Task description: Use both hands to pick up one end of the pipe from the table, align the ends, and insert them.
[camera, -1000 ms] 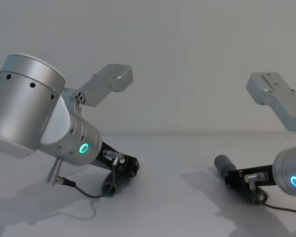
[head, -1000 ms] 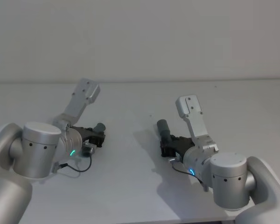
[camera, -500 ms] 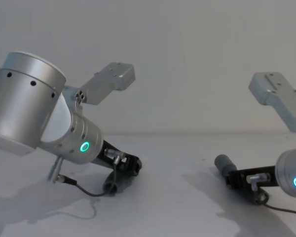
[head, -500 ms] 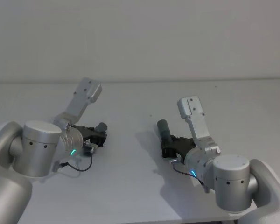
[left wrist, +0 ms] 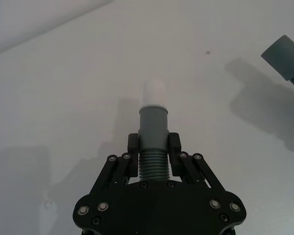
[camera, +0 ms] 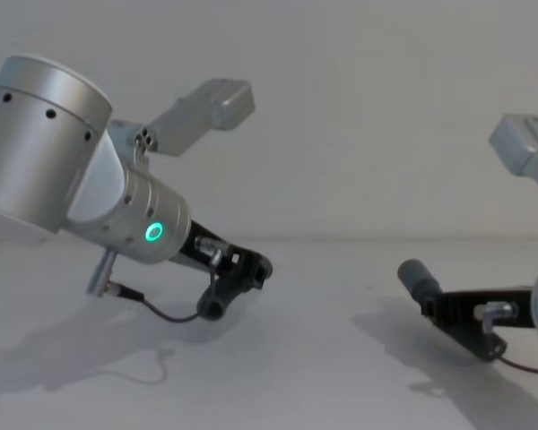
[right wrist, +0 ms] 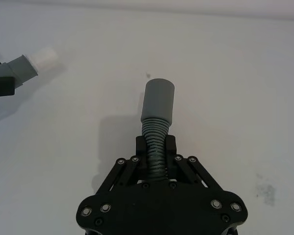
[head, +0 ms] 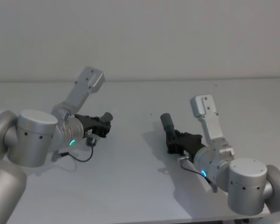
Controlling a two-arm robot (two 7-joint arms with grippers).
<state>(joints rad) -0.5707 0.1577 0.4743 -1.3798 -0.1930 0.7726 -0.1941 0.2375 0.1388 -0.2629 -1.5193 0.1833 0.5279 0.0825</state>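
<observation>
- We see our left gripper (left wrist: 153, 147) pinching the smooth grey cuff of the white-tipped pipe piece (left wrist: 153, 120), with the white tip pointing away from the gripper
- Our right gripper (right wrist: 156, 146) pinches the ribs of the socket pipe piece (right wrist: 157, 105), with its wide grey socket out front
- Both pieces hang above the white worktop (head: 130, 186), well apart, one left and one right

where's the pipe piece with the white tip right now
In the left wrist view the white-tipped piece is clamped in the left gripper, on the robot's left, apart from the socket piece held in the right gripper.
</observation>
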